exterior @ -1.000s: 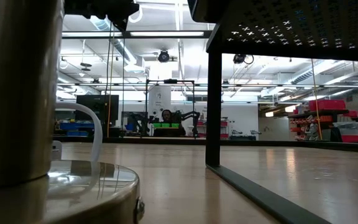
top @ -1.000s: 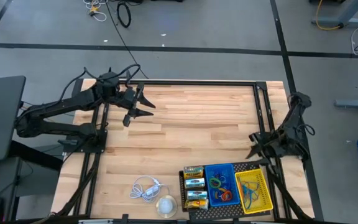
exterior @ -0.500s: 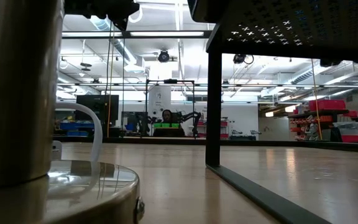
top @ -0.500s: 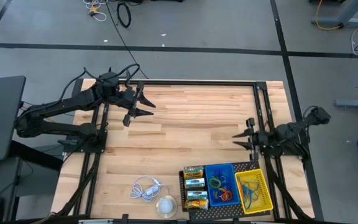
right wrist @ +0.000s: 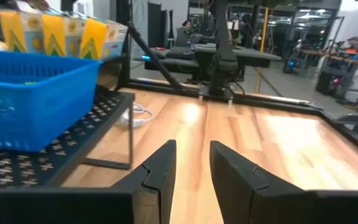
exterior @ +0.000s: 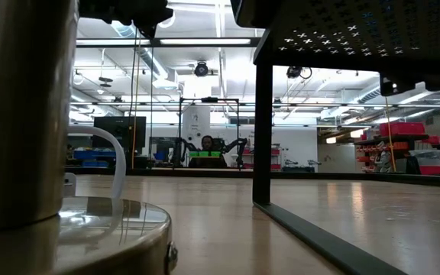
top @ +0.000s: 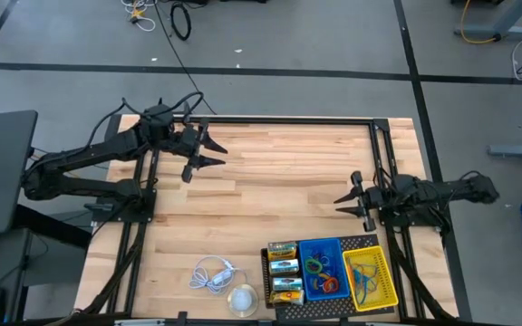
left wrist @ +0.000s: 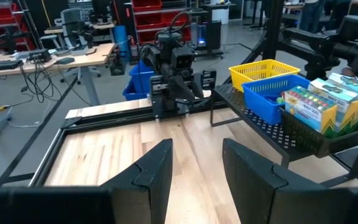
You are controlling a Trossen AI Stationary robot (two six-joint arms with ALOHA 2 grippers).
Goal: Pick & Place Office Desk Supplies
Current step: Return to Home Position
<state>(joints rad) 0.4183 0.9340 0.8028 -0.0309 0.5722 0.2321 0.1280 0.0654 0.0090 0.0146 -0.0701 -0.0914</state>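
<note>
The crayon boxes (top: 284,270) lie in a row at the left end of a black perforated tray (top: 335,243) near the table's front edge. Beside them a blue basket (top: 323,269) holds coloured bands, and a yellow basket (top: 370,278) holds blue ones. My right gripper (top: 345,199) hovers open just beyond the tray's far side, pointing level toward the table's left, with nothing between its fingers (right wrist: 158,171). My left gripper (top: 208,152) stands open above the far left of the table, empty. Its wrist view shows the crayon boxes (left wrist: 328,99) and both baskets (left wrist: 272,93) on the raised tray.
A coiled white cable (top: 214,274) and a round metal-based object (top: 243,299) lie left of the tray at the front edge. In the low view that object (exterior: 21,114) fills the left. The tray stands on legs (exterior: 262,134). Bare wood (top: 279,177) spans the table's middle.
My right arm has swung around. Its gripper, which pointed slantwise toward the tray and the near edge, now points level toward the table's left and sits a little farther left and toward the far edge. It has stayed open.
</note>
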